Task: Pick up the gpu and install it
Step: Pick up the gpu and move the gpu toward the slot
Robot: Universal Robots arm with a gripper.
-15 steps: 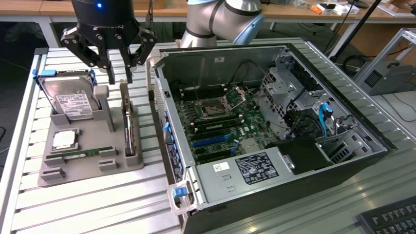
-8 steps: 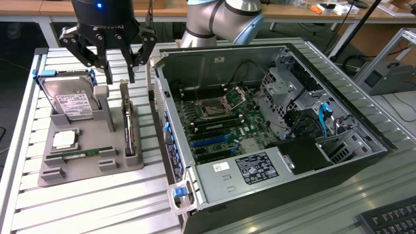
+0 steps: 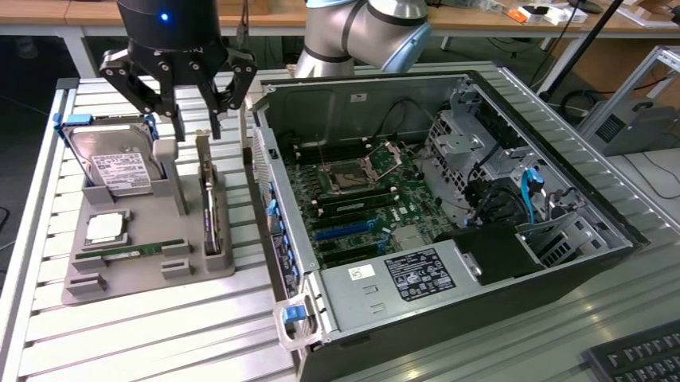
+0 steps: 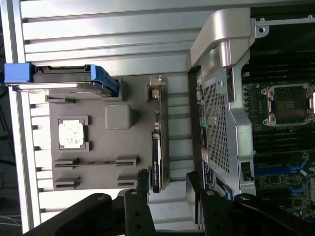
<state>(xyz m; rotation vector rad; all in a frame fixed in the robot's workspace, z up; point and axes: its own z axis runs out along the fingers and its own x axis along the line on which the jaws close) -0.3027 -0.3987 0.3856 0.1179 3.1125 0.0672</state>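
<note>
Above the grey tray (image 3: 138,274): your gripper (image 3: 197,123) hangs over the far end of the gpu (image 3: 209,199), jaws part open, nothing in them.
Gpu: it stands on its long edge in a slot on the tray's side nearest the computer case (image 3: 351,99), clear of both fingers. The wrist view puts it roughly in line with the gap between them.
Risk, skewed descent: the card is thin. Come down off-centre and, by my reckoning, one finger lands on its top edge and levers it in the slot.
Risk, neighbours: the hard drive (image 3: 123,171) stands near on the other side. Open jaws could clip it.
Risk, binding: I cannot tell whether the tray is fastened down. If the card sticks in its slot, the tray may well lift with it.
Risk, case: its wall is just beside the tray, so a low swing across would likely catch the rim. Inside, loose cables, one of them a blue cable (image 3: 528,195), hang near the motherboard (image 3: 356,199).
Risk, seating: a tilted card would probably jam rather than drop in.
Surface: a ribbed aluminium table (image 3: 159,334) that looks hard and slick.
Room: wooden desks behind, and a keyboard (image 3: 638,358) at the near corner on the exterior view's right.
</note>
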